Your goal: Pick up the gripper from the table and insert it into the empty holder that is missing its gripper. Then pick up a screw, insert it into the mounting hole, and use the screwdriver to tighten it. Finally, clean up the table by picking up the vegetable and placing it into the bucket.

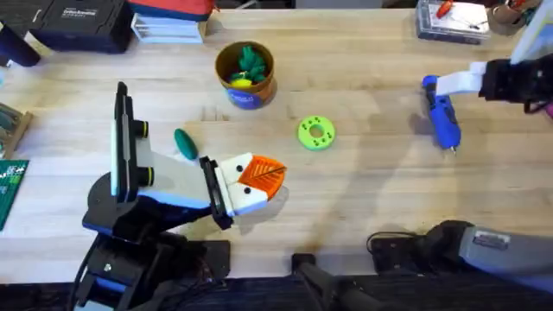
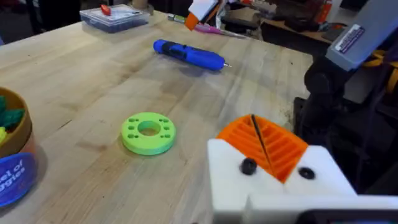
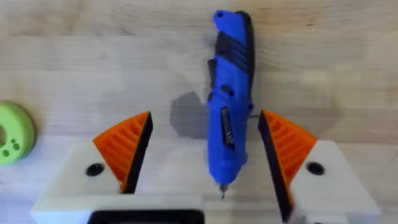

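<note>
The blue screwdriver (image 1: 442, 117) lies on the table at the right, bit toward me. My right gripper (image 1: 449, 86) hovers over its far end, open, with the orange pads on either side of the screwdriver (image 3: 229, 106) and not touching it. My left gripper (image 1: 263, 175) rests low at centre-left, its orange pads (image 2: 273, 146) pressed together, shut, with nothing visible between them. The dark-green vegetable (image 1: 185, 142) lies just beyond the left arm. The brown bucket (image 1: 245, 78) stands at the back centre with a leafy green toy inside. The loose gripper, the empty holder and the screw are out of view.
A bright green ring disc (image 1: 316, 133) lies between the bucket and the screwdriver. A clear plastic box (image 1: 451, 19) sits at the back right, and dark cases and a stack of books stand at the back left. A green circuit board (image 1: 10, 190) lies at the left edge.
</note>
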Controlling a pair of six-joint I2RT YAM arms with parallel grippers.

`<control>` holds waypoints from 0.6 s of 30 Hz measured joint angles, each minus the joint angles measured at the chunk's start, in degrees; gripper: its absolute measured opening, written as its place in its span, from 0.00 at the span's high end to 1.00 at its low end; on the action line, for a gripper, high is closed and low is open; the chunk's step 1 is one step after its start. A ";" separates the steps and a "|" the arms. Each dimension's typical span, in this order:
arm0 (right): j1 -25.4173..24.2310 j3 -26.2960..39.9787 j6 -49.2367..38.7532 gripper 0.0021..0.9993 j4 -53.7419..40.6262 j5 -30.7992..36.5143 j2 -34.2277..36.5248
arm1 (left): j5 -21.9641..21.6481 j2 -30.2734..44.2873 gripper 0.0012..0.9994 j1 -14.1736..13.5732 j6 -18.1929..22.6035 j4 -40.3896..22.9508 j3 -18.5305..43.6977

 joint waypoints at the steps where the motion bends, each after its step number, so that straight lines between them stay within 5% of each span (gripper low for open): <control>1: -0.14 1.61 -0.20 0.01 -0.14 0.24 2.56 | 0.01 0.00 1.00 0.00 0.01 0.00 0.00; 9: 0.01 15.79 -4.48 0.01 -4.67 2.82 19.84 | 0.01 0.00 1.00 0.00 0.00 0.00 0.00; 18: 1.02 17.29 -9.74 0.01 -4.76 6.05 29.83 | 0.01 0.00 1.00 0.00 -0.01 0.00 0.00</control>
